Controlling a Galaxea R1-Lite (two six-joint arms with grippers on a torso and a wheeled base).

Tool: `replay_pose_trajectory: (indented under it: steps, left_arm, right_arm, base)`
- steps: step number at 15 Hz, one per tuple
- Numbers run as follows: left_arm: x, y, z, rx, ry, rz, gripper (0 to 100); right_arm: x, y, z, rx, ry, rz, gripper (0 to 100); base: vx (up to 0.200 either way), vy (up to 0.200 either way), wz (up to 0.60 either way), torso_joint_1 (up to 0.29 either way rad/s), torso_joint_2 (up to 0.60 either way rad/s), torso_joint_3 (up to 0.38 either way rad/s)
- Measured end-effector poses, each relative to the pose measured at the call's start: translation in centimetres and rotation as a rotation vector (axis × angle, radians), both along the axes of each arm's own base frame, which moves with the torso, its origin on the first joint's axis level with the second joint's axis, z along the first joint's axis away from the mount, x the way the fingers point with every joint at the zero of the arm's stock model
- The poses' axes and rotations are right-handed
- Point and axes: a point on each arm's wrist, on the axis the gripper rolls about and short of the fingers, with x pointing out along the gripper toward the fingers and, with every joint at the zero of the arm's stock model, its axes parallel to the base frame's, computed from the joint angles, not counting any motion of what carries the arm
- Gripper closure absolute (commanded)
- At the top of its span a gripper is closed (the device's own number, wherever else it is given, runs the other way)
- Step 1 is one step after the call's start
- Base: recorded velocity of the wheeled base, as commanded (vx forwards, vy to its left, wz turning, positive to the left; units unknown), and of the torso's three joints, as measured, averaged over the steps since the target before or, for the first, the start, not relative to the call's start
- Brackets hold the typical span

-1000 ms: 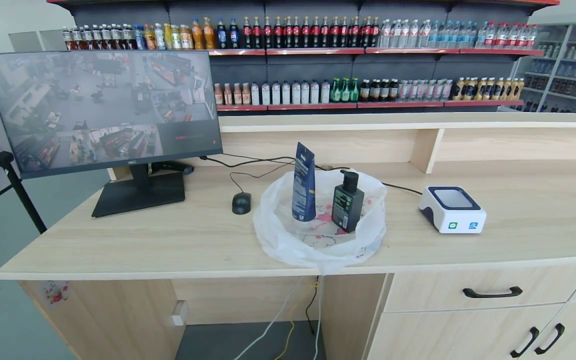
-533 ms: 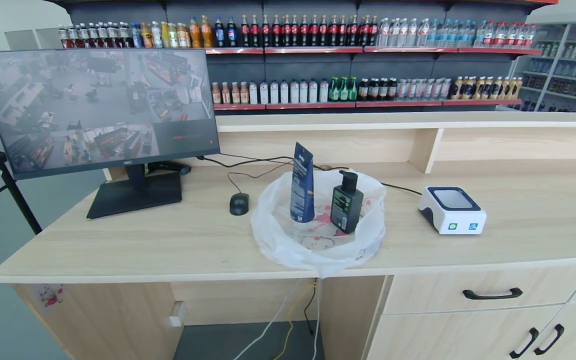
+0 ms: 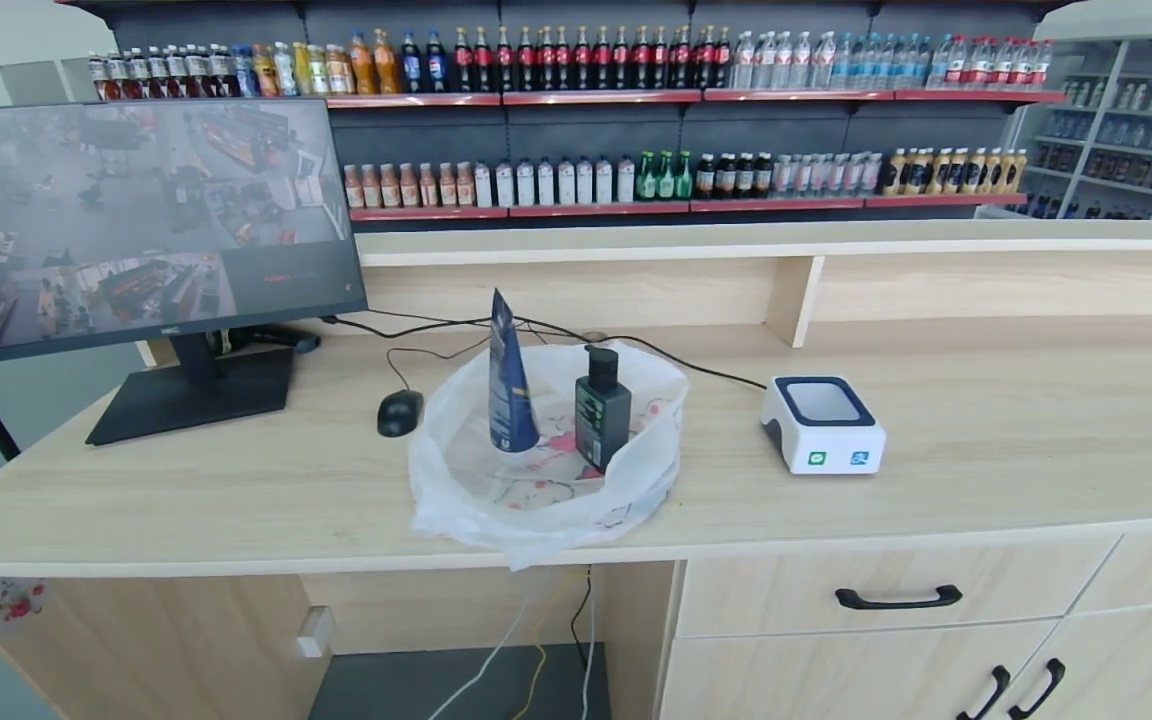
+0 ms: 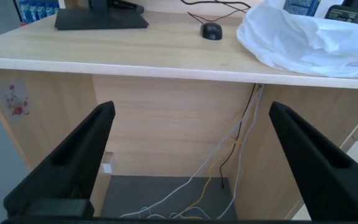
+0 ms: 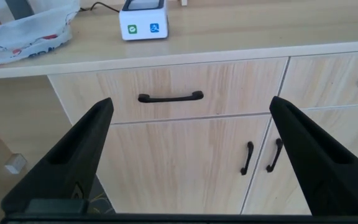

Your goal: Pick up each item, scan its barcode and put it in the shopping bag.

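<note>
Tube (image 3: 510, 385) and bottle (image 3: 601, 410) upright in bag (image 3: 456, 490) on counter (image 3: 986, 440), scanner (image 3: 822, 425) near, left gripper (image 4: 191, 109) wide open below counter, right gripper (image 5: 191, 102) wide open facing drawer (image 5: 229, 78)

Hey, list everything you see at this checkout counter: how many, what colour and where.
white plastic shopping bag: one, white with red print, on the counter near its front edge
dark blue stand-up tube: one, upright in the bag
black pump bottle: one, upright in the bag, beside the tube
white box scanner with a dark blue top: one, on the counter, right of the bag
black computer mouse: one, left of the bag
black-framed monitor: one, at the counter's left end
light wooden counter: one, pale wood
black handles: four, on the counter's front
drink bottles: many, mixed colours, on shelves behind
left hand: black, open, low before the cables
right hand: black, open, low before the drawer
</note>
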Motion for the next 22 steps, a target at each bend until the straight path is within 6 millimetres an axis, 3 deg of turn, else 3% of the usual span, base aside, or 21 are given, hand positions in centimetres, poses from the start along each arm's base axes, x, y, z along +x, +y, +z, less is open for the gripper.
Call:
replay_pose_trajectory:
  steps: [15, 22]
  left_arm:
    - [0.00, 0.00, 0.01, -0.001, 0.000, 0.000, 0]
    - [0.00, 0.00, 0.01, -0.002, 0.000, 0.000, 0]
  right_arm:
    - [0.00, 0.00, 0.00, -0.003, 0.001, 0.000, 0]
    - [0.00, 0.00, -0.01, -0.002, 0.002, 0.001, 0]
  base:
    - [0.000, -0.200, 0.00, 0.003, 0.00, 0.002]
    - [0.000, 0.000, 0.00, 0.000, 0.00, 0.000]
